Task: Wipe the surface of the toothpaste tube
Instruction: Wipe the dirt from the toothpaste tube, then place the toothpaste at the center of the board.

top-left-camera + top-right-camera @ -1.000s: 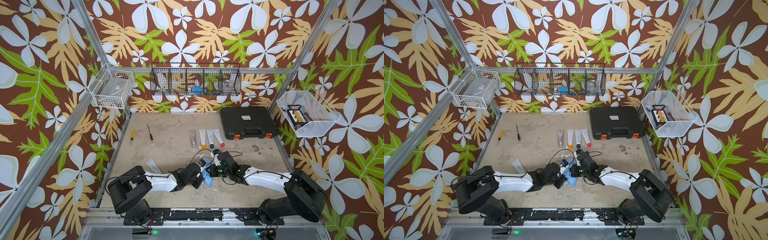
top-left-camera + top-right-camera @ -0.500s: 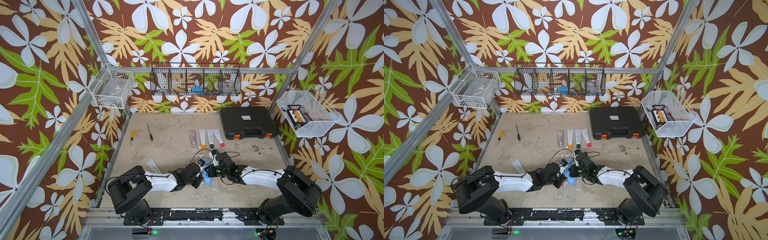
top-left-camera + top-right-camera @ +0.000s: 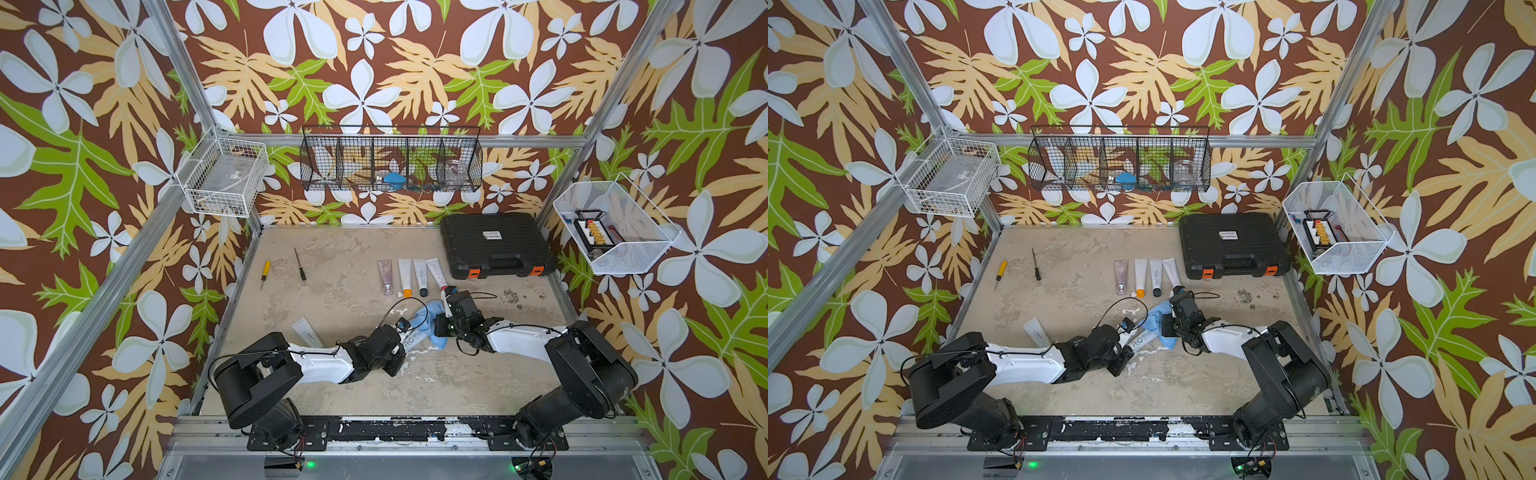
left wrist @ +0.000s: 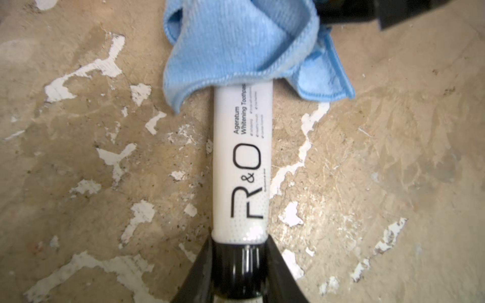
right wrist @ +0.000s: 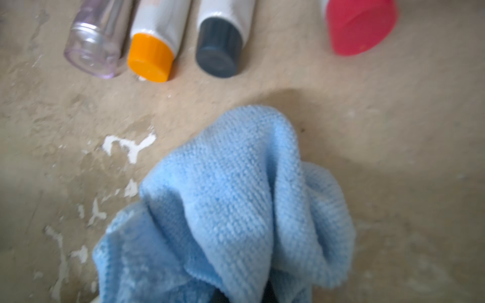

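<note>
The white toothpaste tube (image 4: 240,168), printed "R&O", sat in the near middle of the table (image 3: 332,257), between the two arms, pointing diagonally away from the left arm; whether it rested on the tabletop or was held just above it could not be told. The left gripper (image 4: 240,251) was clamped around its black-capped end, one finger on each side. The tube's far end disappeared under a light blue cloth (image 4: 236,44), which draped over it and touched it. The right gripper (image 3: 440,328) was pinched tight on that cloth, bunched folds of it spilling out ahead of its fingers in the right wrist view (image 5: 231,199). Just beyond the cloth, four more tubes lay side by side with their caps toward the arms: a clear cap (image 5: 91,49), an orange cap (image 5: 149,57), a dark cap (image 5: 217,49) and a red cap (image 5: 359,26). Another white tube (image 3: 308,332) lay beside the left arm. Farther back were a yellow-handled screwdriver (image 3: 264,274), a black-handled one (image 3: 300,269) and a closed black case (image 3: 496,249).
</note>
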You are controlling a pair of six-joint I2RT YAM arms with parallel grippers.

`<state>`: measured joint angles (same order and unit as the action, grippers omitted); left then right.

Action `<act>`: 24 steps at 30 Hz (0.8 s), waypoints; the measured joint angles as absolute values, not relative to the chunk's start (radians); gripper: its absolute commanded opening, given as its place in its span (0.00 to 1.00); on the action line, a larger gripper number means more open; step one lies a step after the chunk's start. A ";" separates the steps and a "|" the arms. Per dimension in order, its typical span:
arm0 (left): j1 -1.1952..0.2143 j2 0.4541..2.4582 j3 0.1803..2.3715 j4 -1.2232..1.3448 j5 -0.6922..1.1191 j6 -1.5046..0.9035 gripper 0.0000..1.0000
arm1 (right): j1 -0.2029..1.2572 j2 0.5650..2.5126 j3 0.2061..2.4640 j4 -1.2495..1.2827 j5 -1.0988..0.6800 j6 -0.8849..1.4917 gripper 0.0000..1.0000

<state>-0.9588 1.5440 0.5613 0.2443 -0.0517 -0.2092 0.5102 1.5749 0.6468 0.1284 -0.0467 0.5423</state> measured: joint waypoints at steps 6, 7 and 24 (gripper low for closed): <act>-0.959 1.522 0.551 0.243 -0.072 -0.231 0.17 | 0.477 1.501 0.705 0.010 -0.001 0.506 0.00; -0.959 1.518 0.550 0.243 -0.076 -0.232 0.16 | 0.470 1.483 0.723 -0.009 -0.001 0.495 0.00; -0.917 1.399 0.467 0.236 -0.281 -0.358 0.17 | 0.435 1.161 0.883 -0.241 0.094 0.429 0.00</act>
<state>-0.9169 1.3994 0.4671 0.2363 -0.2806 -0.3584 0.4351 1.1614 0.8825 -0.2409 0.0937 0.4294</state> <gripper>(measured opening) 0.286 0.072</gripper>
